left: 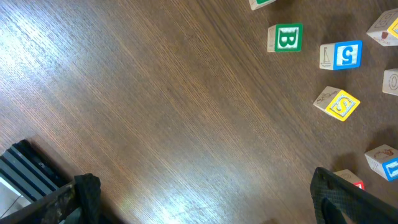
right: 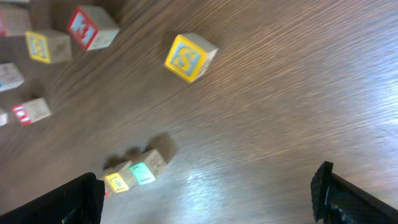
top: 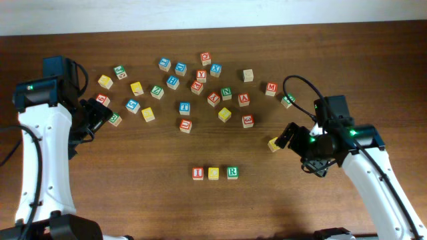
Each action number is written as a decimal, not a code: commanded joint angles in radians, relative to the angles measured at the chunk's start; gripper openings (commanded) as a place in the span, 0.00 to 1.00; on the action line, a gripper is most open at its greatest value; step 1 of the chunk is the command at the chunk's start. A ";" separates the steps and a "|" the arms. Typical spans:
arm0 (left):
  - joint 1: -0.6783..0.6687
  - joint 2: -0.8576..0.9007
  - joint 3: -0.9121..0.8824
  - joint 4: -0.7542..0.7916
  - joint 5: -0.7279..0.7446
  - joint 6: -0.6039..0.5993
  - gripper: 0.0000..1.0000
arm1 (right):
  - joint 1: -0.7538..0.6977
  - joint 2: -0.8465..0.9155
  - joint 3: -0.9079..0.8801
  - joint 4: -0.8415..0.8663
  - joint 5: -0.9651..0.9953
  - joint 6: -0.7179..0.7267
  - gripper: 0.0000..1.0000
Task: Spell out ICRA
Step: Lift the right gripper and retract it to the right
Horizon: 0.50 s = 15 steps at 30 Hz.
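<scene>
Three cubes stand in a row near the front middle of the table: the red I [top: 198,173], the yellow C [top: 213,173] and the green R [top: 231,172]. The right wrist view shows the R [right: 146,171] and the C [right: 117,182] beside my left finger. A red cube that may be the A [top: 243,99] sits in the scattered cluster; its letter is too small to be sure. My right gripper [top: 288,137] [right: 208,199] is open and empty, hovering right of the row. My left gripper [top: 100,115] [left: 205,199] is open and empty at the cluster's left edge.
Several loose cubes lie scattered across the back middle. A yellow S cube [top: 273,144] [right: 189,57] lies just left of my right gripper. The red 3 cube [top: 247,121] [right: 92,27] is nearby. A green B cube [left: 286,38] and a yellow cube [left: 337,103] lie ahead of my left gripper.
</scene>
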 commanded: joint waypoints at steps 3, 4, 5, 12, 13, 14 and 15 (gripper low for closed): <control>0.004 0.005 0.002 -0.001 -0.007 -0.013 0.99 | -0.130 -0.035 0.018 -0.006 0.243 0.000 0.98; 0.004 0.005 0.002 -0.001 -0.007 -0.013 0.99 | -0.161 -0.035 0.018 -0.006 0.266 0.000 0.98; 0.004 0.005 0.002 -0.001 -0.007 -0.013 0.99 | -0.184 -0.035 0.018 -0.014 0.266 0.000 0.98; 0.004 0.005 0.002 -0.001 -0.007 -0.013 0.99 | -0.193 -0.034 0.018 -0.021 0.267 0.000 0.98; 0.004 0.005 0.002 -0.001 -0.007 -0.013 0.99 | -0.193 -0.034 0.018 -0.021 0.267 0.000 0.98; 0.004 0.005 0.002 -0.001 -0.007 -0.013 0.99 | -0.193 -0.034 0.018 -0.021 0.267 0.000 0.98; 0.003 0.005 0.002 -0.001 -0.007 -0.013 0.99 | -0.193 -0.033 0.018 -0.021 0.267 0.000 0.98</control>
